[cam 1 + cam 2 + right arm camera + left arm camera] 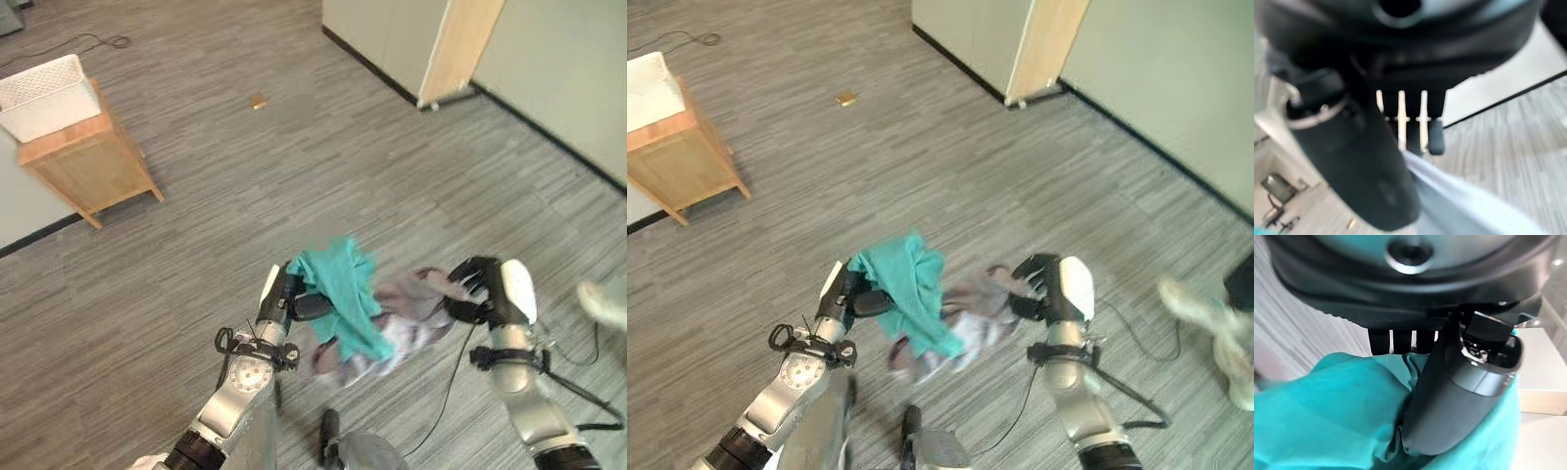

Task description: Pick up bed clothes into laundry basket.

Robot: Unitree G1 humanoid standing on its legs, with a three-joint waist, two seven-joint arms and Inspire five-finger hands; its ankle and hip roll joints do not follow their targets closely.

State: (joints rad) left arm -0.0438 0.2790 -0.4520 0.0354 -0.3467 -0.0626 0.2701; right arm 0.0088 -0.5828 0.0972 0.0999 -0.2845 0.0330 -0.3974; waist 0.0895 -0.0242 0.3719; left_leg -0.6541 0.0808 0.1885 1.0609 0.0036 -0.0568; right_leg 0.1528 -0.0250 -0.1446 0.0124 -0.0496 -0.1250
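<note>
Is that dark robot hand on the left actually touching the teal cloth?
Touching. In the left wrist view the left hand has its thumb and fingers closed on the teal cloth, which bunches right against them with no gap.

Head stereo pair looks down, sharing floor (196,117); wrist cameras sit close.
</note>
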